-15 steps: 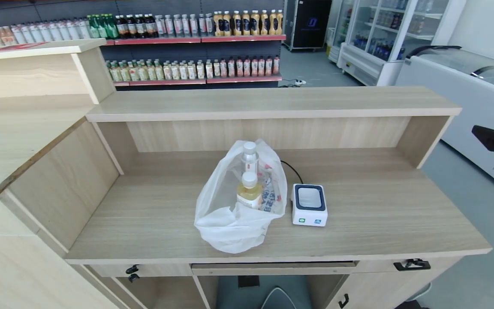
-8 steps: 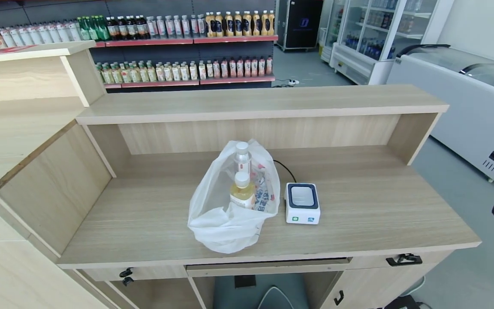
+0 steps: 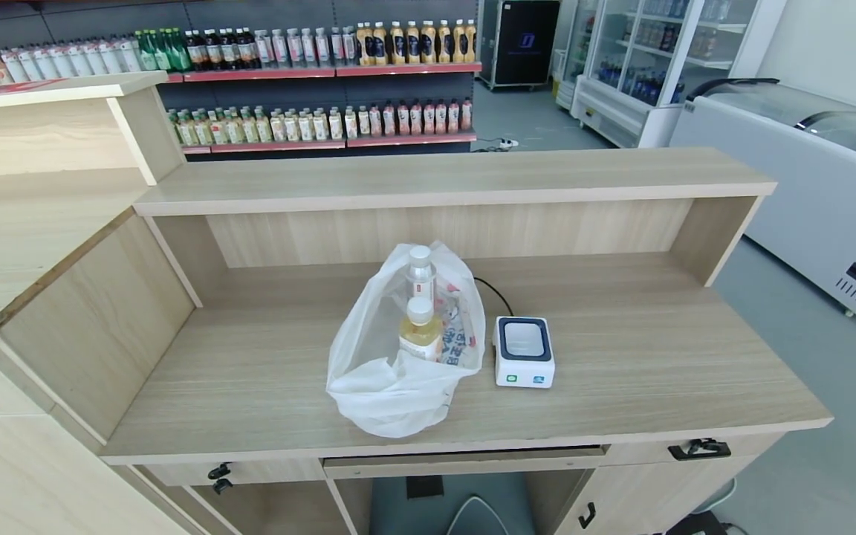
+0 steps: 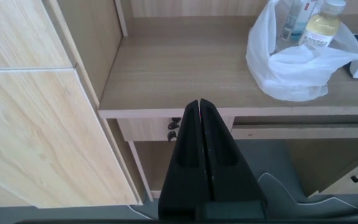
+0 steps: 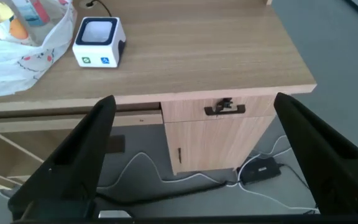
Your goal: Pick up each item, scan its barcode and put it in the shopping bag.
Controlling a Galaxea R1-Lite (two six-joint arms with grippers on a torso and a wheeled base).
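A yellow bottle [image 3: 420,338] and a clear bottle [image 3: 420,273] are seen upright in the bag [image 3: 376,386] on the counter [image 3: 658,357], scanner [image 3: 523,351] just beside; left gripper [image 4: 199,106] is noted pressed together, right gripper [image 5: 196,102] spread wide.

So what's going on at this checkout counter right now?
Nothing is being handled. A yellow drink bottle and a clear bottle behind it stand in the white shopping bag on the wooden counter, with the barcode scanner beside the bag on the robot's right. The left end effector is shut and empty, the right end effector open and empty, both out in front of the counter.
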